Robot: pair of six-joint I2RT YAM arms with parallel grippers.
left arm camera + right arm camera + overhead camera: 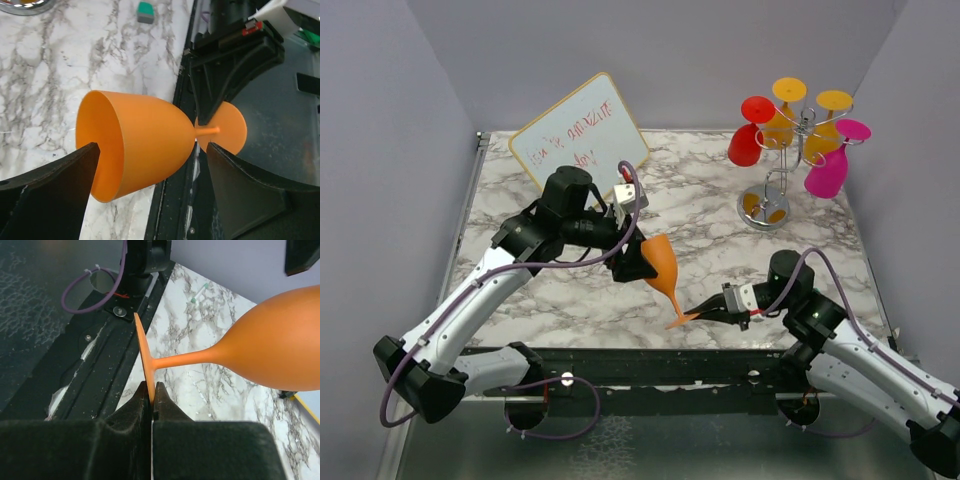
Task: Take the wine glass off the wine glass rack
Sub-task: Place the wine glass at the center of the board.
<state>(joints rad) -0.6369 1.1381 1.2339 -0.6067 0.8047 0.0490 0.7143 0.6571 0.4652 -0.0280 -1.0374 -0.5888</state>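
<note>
Your right gripper (151,389) is clamped on the foot's edge of the orange wine glass (660,262), well away from the rack (765,210). Your left gripper (152,149) has its jaws apart around the bowl. The glass looks light, stiff and slick, so grip mid-bowl gently.

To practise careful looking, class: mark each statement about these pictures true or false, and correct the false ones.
1. The right claw is shut on the orange glass's foot. True.
2. The rack holds two glasses. False: four hang there, a red glass, a pink glass and two yellow glasses.
3. The orange glass stands upright. False: it is tilted, held by its foot.
4. The left claw is open, with one finger on each side of the orange glass. True.
</note>
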